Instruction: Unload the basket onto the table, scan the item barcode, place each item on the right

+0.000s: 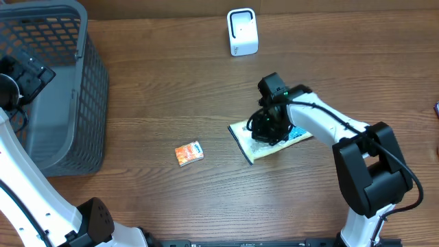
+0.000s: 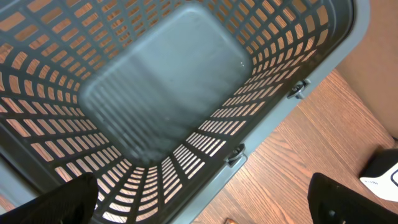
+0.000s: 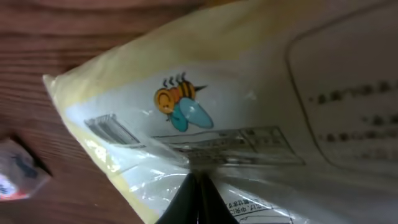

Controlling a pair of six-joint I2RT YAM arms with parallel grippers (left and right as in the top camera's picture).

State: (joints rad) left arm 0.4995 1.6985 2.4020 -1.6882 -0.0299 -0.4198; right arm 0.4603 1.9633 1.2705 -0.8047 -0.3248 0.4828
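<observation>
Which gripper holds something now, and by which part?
The right gripper pinches the yellow packet on its printed face, below the bee picture; the left gripper, open above the basket, holds nothing.

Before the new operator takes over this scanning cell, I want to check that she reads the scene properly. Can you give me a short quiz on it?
1. Which gripper pinches the yellow-and-white packet? A the left gripper; B the right gripper; C neither.
2. True or false: the small orange packet lies on the table, touched by neither gripper.
3. Fill in: the left gripper hangs open over the grey ____.
Key: 1 B; 2 true; 3 basket.
</observation>
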